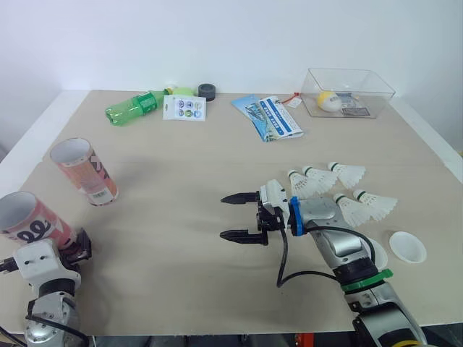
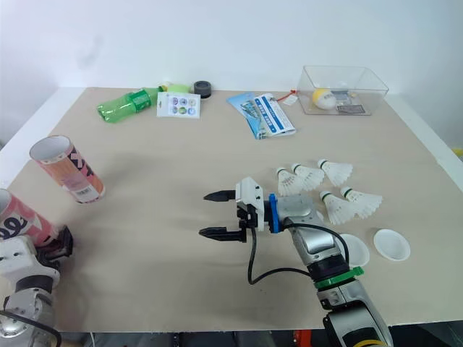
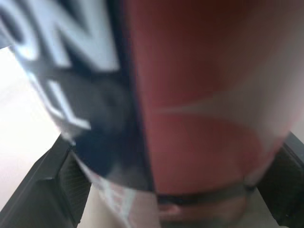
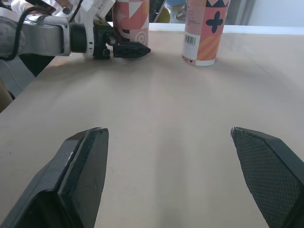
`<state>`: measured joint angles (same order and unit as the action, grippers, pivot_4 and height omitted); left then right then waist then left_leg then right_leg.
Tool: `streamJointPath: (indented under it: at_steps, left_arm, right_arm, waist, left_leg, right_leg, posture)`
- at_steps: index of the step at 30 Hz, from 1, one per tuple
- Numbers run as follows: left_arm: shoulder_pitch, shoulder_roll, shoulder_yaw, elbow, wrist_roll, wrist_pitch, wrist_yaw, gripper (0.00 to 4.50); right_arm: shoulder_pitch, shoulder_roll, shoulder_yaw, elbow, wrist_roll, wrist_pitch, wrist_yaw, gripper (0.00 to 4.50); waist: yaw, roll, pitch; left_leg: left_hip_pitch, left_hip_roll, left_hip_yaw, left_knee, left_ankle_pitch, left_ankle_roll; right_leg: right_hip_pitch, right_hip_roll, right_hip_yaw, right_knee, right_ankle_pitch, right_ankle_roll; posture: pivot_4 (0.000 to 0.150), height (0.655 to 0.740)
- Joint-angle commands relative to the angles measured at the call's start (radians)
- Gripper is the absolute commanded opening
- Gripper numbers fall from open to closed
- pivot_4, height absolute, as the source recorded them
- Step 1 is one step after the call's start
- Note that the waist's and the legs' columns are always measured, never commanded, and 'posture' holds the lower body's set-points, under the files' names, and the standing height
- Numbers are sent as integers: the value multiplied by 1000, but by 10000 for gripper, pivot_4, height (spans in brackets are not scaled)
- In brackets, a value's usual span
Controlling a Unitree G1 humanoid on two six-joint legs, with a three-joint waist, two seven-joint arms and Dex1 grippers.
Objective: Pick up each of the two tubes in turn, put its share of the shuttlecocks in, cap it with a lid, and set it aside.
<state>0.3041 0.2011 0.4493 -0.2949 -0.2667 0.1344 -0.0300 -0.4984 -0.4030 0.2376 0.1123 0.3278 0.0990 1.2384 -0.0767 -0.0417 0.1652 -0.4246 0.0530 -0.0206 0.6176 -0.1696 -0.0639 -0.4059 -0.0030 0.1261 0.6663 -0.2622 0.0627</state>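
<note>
My left claw (image 1: 76,248) sits in the lower left corner of the left eye view, clamped on the bottom end of one tube (image 1: 29,217). That tube is pink and white with black print, and its open mouth faces up. In the left wrist view its wall is pressed close between my two black fingers (image 3: 45,192). I cannot tell whether its base touches the table (image 1: 181,217).

The second tube (image 1: 83,170) stands on the table just above and to the right of the held one, apart from it, mouth open.

My right claw (image 1: 241,215) hangs over bare table at the centre of the frame. Its fingers are spread wide with nothing between them, tips pointing toward the left edge.

The shuttlecocks (image 1: 352,173) lie in a loose cluster right of centre, just beyond my right wrist, five of them with cork heads toward the left. Two white lids lie at lower right: one lid (image 1: 407,247) is in plain sight, and the other lid (image 1: 378,253) is partly hidden behind my forearm.

Along the top of the frame lie a green bottle (image 1: 134,107), a sticker card (image 1: 184,108), a black roll (image 1: 207,91) and a blue booklet (image 1: 268,117). At upper right a clear box (image 1: 349,92) holds a yellow ball.
</note>
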Motion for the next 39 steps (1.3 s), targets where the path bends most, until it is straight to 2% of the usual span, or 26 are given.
streamJointPath:
  at_steps: [1, 6, 11, 14, 16, 38, 39]
  left_arm:
    - [2, 47, 9, 83, -19, 7, -84, 45000]
    - [30, 55, -9, 116, -28, -10, -146, 45000]
    - [33, 41, -1, 118, -37, -13, -150, 45000]
    - [39, 43, -2, 123, -43, -11, -169, 45000]
    - [43, 40, 2, 123, -40, -14, -166, 39868]
    - [54, 67, -18, 125, -38, -25, -228, 39868]
    - [52, 67, -19, 125, -37, -24, -228, 37790]
  right_arm:
    - [1, -11, -17, -54, 8, 2, -7, 44338]
    - [16, -22, -19, -75, 11, 11, -14, 44338]
    - [23, -26, -19, -89, 15, 20, -21, 44338]
    - [21, -25, -17, -87, 15, 21, -22, 44338]
    - [19, -25, -16, -85, 14, 20, -21, 45000]
    - [34, -22, -17, -94, 18, 30, -31, 45000]
    - [35, -22, -17, -96, 18, 31, -31, 45000]
  waist:
    - [0, 3, -2]
    - [0, 11, -6]
    - [0, 15, -8]
    - [0, 15, -8]
    - [0, 15, -8]
    - [0, 15, -8]
    - [0, 15, -8]
  left_leg:
    - [0, 0, 0, 0, 0, 0]
    - [1, 0, 1, 0, 0, 0]
    - [1, 0, 2, -1, 0, 0]
    - [1, 0, 2, -1, 0, 0]
    - [1, 0, 2, -1, 0, 0]
    - [1, 0, 2, -1, 0, -1]
    - [1, 0, 2, -1, 0, -1]
  right_leg:
    - [0, 0, 0, 0, 0, 0]
    - [0, 0, 0, 0, 0, 0]
    - [0, -1, 1, 0, 0, 0]
    - [0, -1, 1, 0, 0, 0]
    - [0, -1, 1, 0, 0, 0]
    - [-1, -1, 2, 0, -1, 0]
    - [-1, -1, 2, 0, -1, 0]
  posture:
    - [1500, 7400]
    - [1500, 7400]
    - [1500, 7400]
    - [1500, 7400]
    - [1500, 7400]
    - [1500, 7400]
    - [1500, 7400]
